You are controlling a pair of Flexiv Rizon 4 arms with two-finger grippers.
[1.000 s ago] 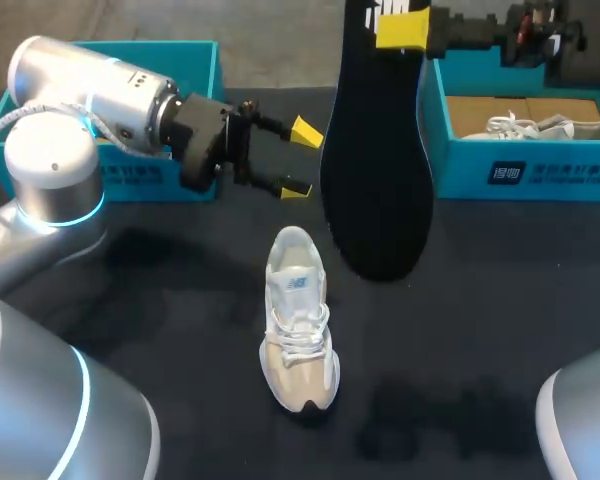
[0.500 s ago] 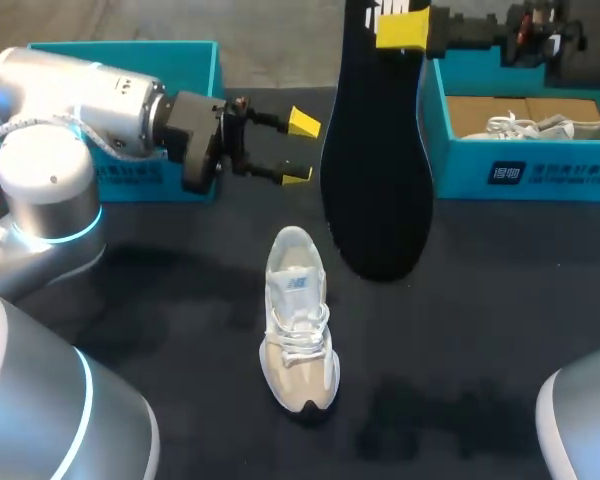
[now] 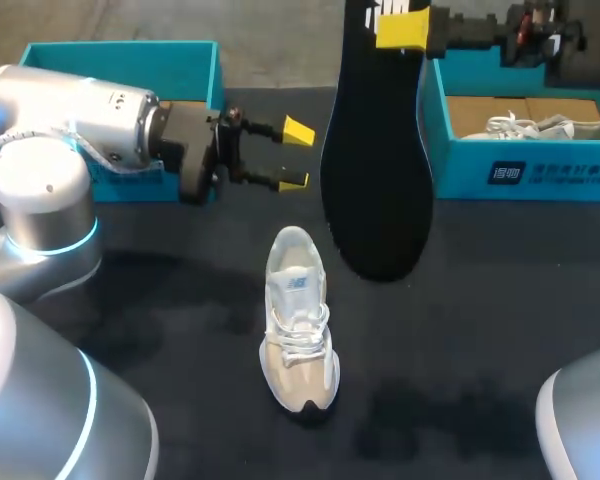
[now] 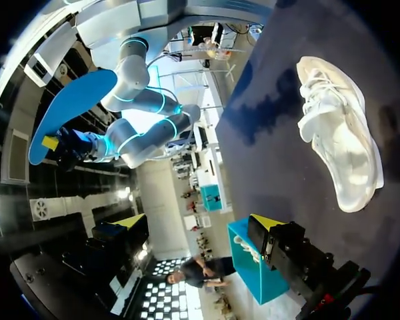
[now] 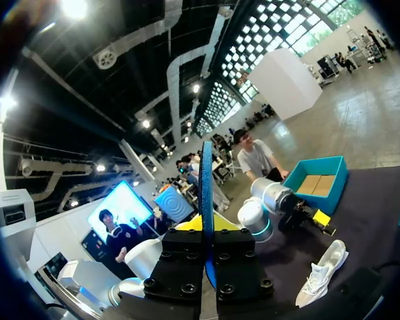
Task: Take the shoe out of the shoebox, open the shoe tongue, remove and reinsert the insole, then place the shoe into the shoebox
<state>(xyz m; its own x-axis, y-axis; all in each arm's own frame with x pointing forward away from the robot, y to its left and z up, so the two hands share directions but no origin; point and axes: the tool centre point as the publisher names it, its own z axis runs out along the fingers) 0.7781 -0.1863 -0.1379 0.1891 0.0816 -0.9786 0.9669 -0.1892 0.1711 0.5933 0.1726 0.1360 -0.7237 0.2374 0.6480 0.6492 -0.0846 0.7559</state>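
A white and beige shoe point(image 3: 298, 320) lies on the black table, toe toward me, with nothing touching it. My right gripper point(image 3: 402, 27) is raised at the back, shut on the top end of the insole point(image 3: 375, 150), which hangs down dark and long. Seen from the right wrist, the insole point(image 5: 207, 193) stands edge-on between my right gripper's point(image 5: 207, 230) fingers, with the shoe point(image 5: 323, 270) far below. My left gripper point(image 3: 292, 156) is open and empty, left of the insole and beyond the shoe's heel. The left wrist view shows the shoe point(image 4: 340, 147) and the insole's blue face point(image 4: 70, 110).
An open teal shoebox point(image 3: 525, 170) at the back right holds a second light shoe point(image 3: 555, 125). Another teal box point(image 3: 120, 60) stands at the back left behind my left arm. The table is bare around the shoe.
My left gripper has barely moved, still open. The right gripper and insole have not moved.
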